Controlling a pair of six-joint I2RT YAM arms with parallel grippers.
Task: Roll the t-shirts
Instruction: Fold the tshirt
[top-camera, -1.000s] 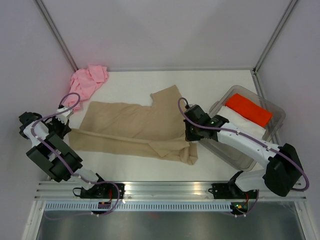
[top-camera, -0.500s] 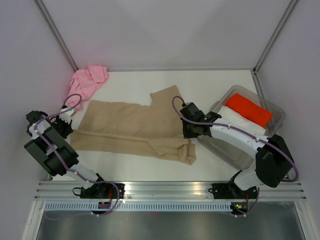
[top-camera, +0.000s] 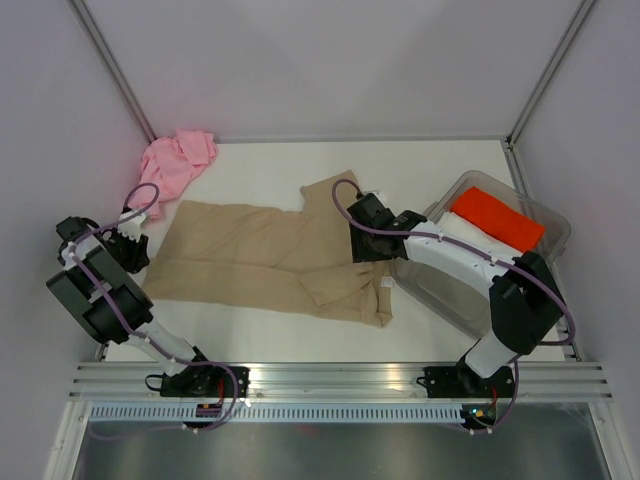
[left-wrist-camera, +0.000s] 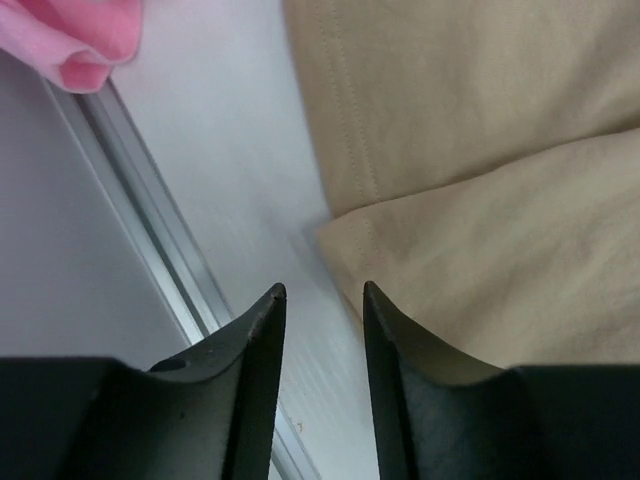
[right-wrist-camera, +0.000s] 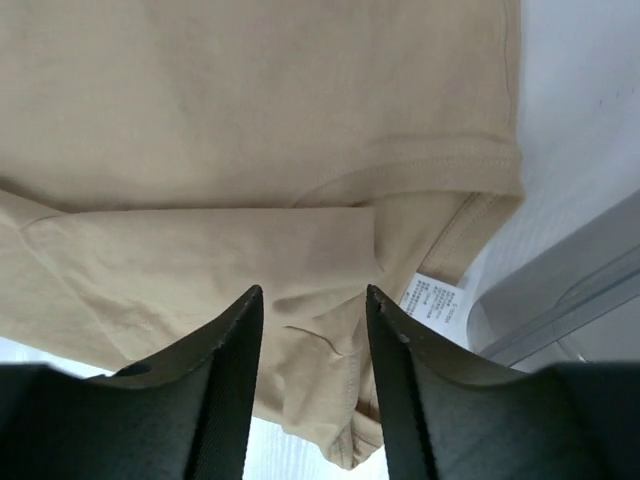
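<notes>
The pink t-shirt (left-wrist-camera: 85, 35) is cut off at the corner; the label (right-wrist-camera: 432, 300) (on the tan t-shirt (right-wrist-camera: 250, 130)) has unreadable print.

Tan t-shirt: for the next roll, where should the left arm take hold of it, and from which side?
Probably the folded corner at the left end of the tan t-shirt, approached from the left. There the cloth lies doubled, giving a thicker edge to pinch than the flat single layer, and the left gripper is open right beside it.

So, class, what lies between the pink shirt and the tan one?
Only bare table between pink shirt and tan shirt, per the top view.
</notes>
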